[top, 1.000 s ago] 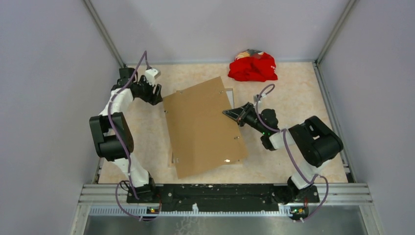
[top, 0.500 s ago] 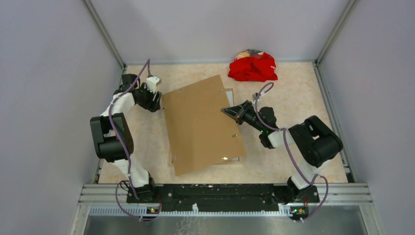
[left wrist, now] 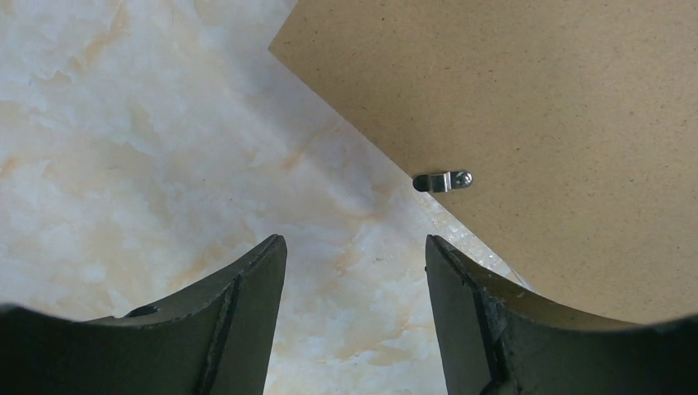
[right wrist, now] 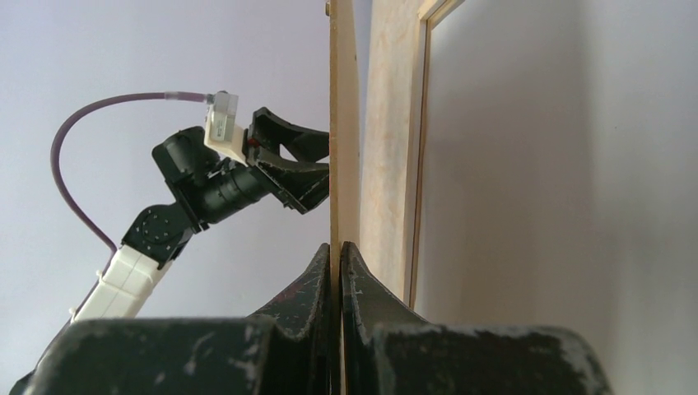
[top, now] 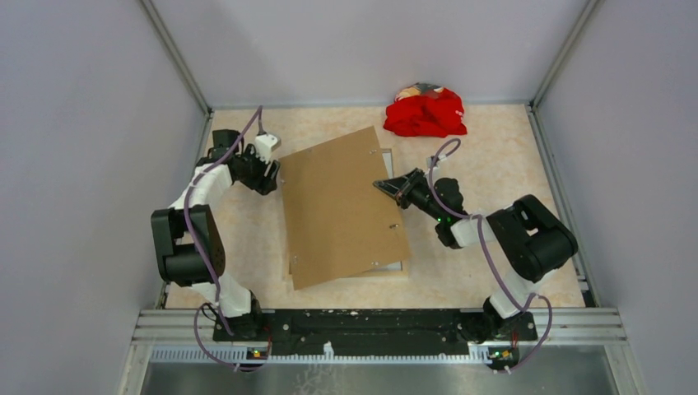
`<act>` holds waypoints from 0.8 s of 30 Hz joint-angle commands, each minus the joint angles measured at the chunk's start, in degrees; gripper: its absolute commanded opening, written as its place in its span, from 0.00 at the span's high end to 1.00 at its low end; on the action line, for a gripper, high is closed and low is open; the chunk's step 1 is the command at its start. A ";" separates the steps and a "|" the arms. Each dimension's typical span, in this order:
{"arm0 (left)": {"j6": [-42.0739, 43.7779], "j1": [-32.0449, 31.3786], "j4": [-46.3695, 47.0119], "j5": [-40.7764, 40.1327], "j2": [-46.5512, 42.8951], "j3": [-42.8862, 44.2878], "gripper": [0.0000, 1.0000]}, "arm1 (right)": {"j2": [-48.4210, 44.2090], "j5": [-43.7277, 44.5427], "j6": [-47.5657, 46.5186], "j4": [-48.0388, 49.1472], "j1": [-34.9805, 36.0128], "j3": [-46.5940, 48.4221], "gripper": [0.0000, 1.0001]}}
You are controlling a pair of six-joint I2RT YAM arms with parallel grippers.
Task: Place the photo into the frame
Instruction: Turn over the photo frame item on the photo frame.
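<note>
Left gripper has slid toward the near side since a second ago and now sits just beside the far-left corner of the brown backing board. Its fingers are spread wide over bare table, holding nothing. The board has also swung a bit, so it's squarer over the frame. That frame lies flat underneath, with only rail slivers poking out. The right gripper is pinched tight on the board's right edge. A metal clip shows near the left edge. Can't make out the photo under all that. A red cloth sits at the far side.
</note>
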 commanded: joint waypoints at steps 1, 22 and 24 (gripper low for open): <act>-0.32 -0.76 1.19 -1.24 -1.53 -0.61 0.30 | -3.37 0.86 1.70 5.72 0.77 3.35 1.00; -1.35 -2.74 6.72 -6.34 0.23 -1.67 0.30 | -2.50 -0.32 3.47 6.79 1.86 4.59 1.00; -1.68 -2.69 7.46 -6.60 0.30 -1.43 0.30 | -2.34 -0.72 3.53 6.71 1.92 4.76 1.00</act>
